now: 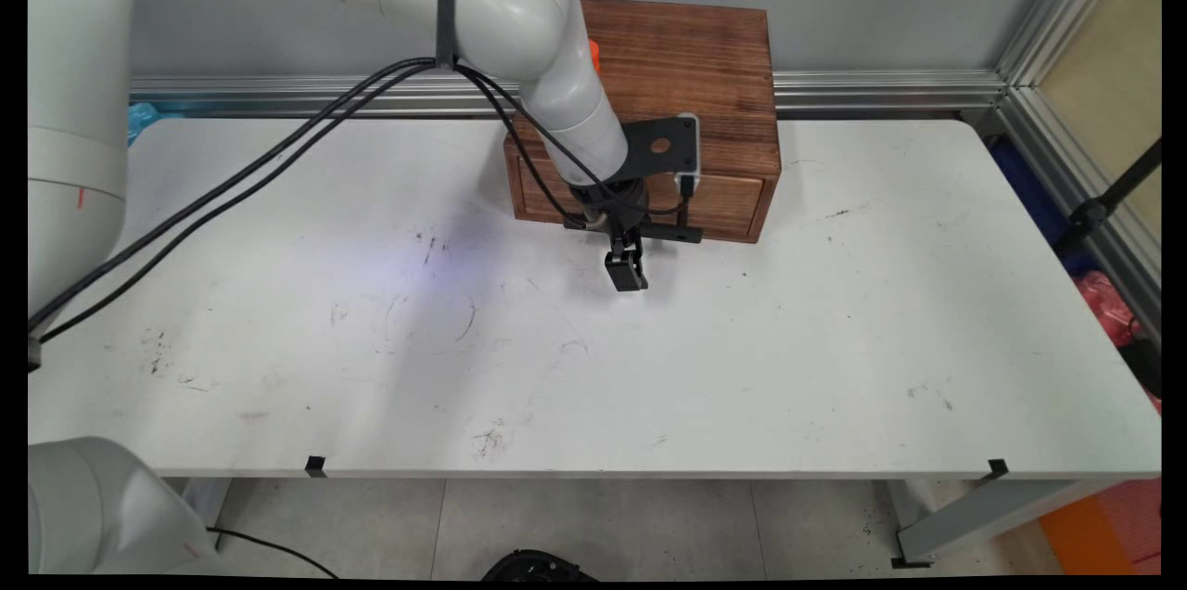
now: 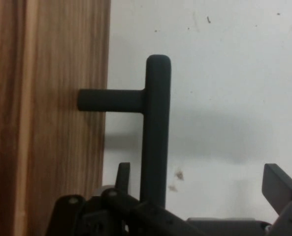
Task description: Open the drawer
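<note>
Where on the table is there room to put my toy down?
Lots of bare table left of and in front of the wooden drawer box, plus its right end. It's crowded only at the box's front, where the gripper hangs by the black handle.

Even, soft indoor light, no glare

The worktop [image 1: 742, 367] is brightly lit, with a faint shadow under the arm [image 1: 556, 61]; in the hand view the handle [image 2: 155, 128] casts a soft grey shadow and looks slightly blurred.

The white arm hid most of a small orange object [image 1: 593, 53] atop the brown wooden drawer box [image 1: 705, 61].
</note>
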{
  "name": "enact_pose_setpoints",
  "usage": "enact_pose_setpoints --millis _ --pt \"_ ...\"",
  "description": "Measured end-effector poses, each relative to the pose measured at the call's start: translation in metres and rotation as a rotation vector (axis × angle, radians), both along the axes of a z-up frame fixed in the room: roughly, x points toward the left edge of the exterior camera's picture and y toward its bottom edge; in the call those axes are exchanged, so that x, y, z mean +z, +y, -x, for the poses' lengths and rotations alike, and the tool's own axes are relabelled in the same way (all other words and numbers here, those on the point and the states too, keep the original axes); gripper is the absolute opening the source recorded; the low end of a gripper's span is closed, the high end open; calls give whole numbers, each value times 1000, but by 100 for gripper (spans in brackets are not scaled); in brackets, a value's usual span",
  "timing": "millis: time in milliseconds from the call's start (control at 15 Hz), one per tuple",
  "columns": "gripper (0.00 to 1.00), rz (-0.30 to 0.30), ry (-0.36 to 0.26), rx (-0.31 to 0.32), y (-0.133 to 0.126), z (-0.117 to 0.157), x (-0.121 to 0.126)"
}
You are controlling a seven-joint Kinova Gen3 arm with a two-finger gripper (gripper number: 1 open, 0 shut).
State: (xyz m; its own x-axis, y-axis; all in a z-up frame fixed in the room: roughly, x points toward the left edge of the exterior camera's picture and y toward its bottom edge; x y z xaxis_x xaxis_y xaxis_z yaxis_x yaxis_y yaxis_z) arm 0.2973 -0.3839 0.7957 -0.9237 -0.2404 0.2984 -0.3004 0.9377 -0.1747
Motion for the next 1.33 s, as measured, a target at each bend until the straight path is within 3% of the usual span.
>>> enact_pose_setpoints --millis 733,1333 --pt "100 -46 27 -13 0 3 -10" --pt "100 -93 50 -22 24 8 -6"
